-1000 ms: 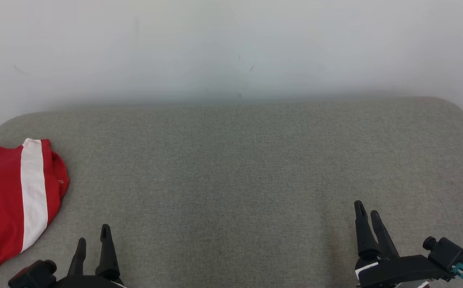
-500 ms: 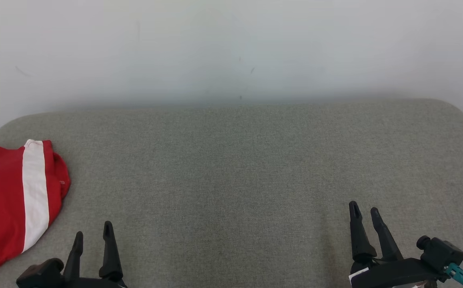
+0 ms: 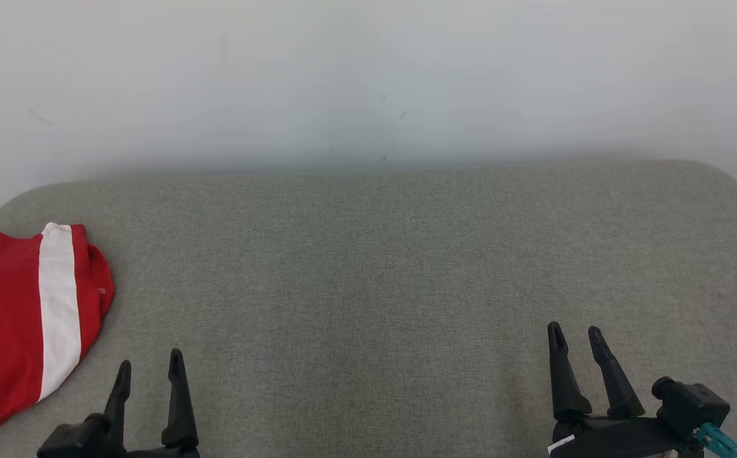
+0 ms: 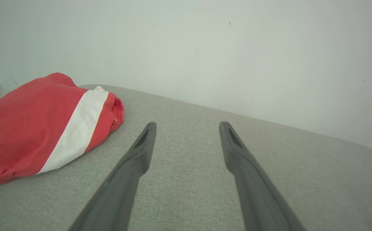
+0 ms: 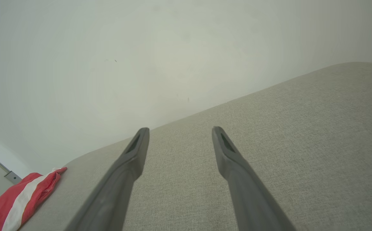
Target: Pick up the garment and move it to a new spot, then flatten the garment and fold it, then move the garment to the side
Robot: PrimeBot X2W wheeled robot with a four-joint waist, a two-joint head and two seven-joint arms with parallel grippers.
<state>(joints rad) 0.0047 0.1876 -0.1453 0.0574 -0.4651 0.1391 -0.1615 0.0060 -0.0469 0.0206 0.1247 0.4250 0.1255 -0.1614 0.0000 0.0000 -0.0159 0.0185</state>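
My camera has shifted slightly; the red garment [image 3: 6, 318] stays at the left edge of the bench [image 3: 368, 267]. The left gripper [image 3: 150, 358] and the right gripper [image 3: 574, 327] hover near the front edge, fingers released, empty.

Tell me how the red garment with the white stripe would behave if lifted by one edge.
The red garment lies in soft, rumpled folds, so it would probably hang limp and unfold. It looks thin, so likely light. On the textured grey surface, a push may bunch it rather than slide it.
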